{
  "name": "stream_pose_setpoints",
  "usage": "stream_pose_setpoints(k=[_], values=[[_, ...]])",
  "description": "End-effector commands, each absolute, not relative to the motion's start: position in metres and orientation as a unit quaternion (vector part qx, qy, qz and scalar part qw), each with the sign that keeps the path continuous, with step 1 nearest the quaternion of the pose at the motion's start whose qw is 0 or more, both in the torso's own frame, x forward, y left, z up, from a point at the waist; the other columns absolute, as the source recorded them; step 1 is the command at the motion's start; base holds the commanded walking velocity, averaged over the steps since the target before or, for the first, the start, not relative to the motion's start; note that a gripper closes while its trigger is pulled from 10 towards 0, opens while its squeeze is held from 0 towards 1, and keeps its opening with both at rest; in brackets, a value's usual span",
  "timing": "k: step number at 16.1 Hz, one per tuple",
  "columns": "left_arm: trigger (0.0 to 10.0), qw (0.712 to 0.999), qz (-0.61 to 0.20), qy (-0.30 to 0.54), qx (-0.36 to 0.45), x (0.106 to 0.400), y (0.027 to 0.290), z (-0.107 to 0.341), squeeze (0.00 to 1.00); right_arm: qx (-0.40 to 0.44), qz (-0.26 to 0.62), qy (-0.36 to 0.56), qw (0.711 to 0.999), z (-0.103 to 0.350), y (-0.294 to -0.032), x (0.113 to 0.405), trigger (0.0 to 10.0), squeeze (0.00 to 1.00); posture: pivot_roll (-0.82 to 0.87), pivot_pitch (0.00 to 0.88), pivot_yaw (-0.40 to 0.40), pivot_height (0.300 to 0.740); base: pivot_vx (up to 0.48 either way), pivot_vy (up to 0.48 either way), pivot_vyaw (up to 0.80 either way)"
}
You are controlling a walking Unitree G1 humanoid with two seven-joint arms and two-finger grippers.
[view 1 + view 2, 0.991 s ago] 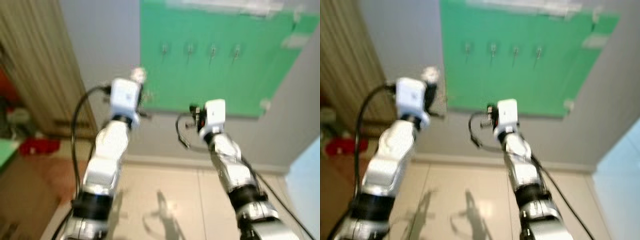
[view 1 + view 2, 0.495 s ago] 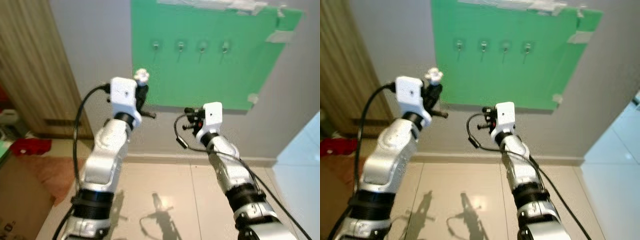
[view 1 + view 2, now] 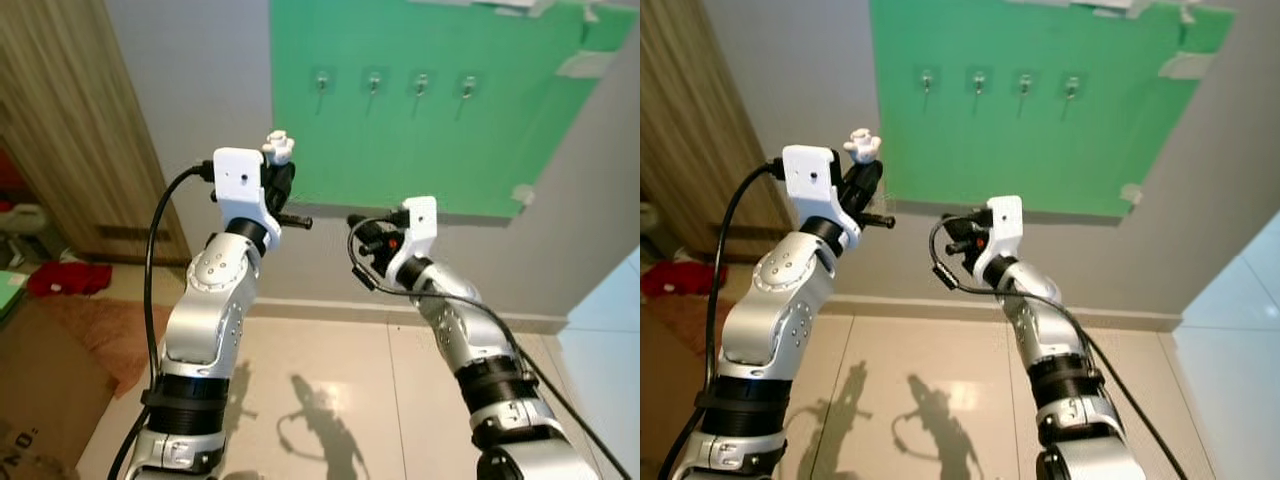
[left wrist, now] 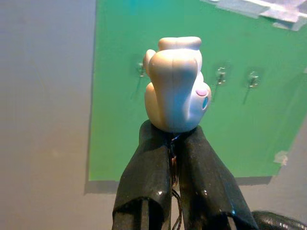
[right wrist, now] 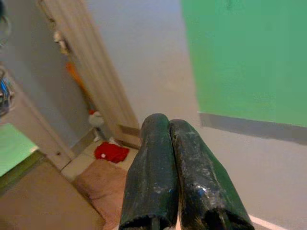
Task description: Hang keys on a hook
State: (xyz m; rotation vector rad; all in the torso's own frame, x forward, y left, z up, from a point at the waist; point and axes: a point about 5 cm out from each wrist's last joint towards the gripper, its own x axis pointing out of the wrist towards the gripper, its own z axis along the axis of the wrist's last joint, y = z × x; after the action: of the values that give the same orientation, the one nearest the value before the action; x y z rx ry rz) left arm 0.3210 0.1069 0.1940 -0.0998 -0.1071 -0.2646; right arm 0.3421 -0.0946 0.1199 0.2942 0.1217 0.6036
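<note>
Raising a keyring with a white figurine charm (image 3: pixel 279 148) toward a row of four hooks (image 3: pixel 393 82) on a green board (image 3: pixel 400 120).

Head views: the left gripper (image 3: pixel 280 185), nearer the board, holds the charm below and left of the leftmost hook (image 3: pixel 321 79), well apart from it; the right gripper (image 3: pixel 365 232) points left across the wall at mid height. The whole scene has sharpened and shifted since a second ago, so the camera moved. Left wrist view: fingers (image 4: pixel 144 182) pinched on the ring, charm upright, hiding the nearest hook's stem. Right wrist view: fingers (image 5: pixel 148 172) pressed together on nothing, facing a wooden door frame (image 5: pixel 91 72).
</note>
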Motion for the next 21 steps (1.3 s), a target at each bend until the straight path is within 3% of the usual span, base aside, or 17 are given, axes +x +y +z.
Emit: stream_pose_setpoints(k=[1, 10, 16, 21], values=[[0.0, 0.986, -0.143, -0.071, -0.047, 0.320, 0.104, 0.205, 0.00, 0.148, 0.311, 0.050, 0.937, 0.132, -0.095, 0.346, 10.0, 0.00, 0.05, 0.000, -0.033, 0.740, 0.000, 0.000, 0.00], [0.0, 0.982, -0.171, -0.064, -0.053, 0.316, 0.098, 0.203, 0.00, 0.186, 0.406, 0.064, 0.892, 0.155, -0.087, 0.341, 10.0, 0.00, 0.05, 0.000, -0.027, 0.740, 0.000, 0.000, 0.00], [0.0, 0.962, -0.189, -0.038, -0.195, 0.315, 0.098, 0.201, 0.00, 0.215, 0.448, 0.073, 0.865, 0.168, -0.083, 0.336, 10.0, 0.00, 0.05, 0.000, -0.026, 0.740, 0.000, 0.000, 0.00], [0.0, 0.951, -0.181, -0.027, -0.248, 0.317, 0.104, 0.200, 0.00, 0.213, 0.471, 0.079, 0.852, 0.174, -0.086, 0.331, 10.0, 0.00, 0.05, 0.000, -0.026, 0.740, 0.000, 0.000, 0.00]])
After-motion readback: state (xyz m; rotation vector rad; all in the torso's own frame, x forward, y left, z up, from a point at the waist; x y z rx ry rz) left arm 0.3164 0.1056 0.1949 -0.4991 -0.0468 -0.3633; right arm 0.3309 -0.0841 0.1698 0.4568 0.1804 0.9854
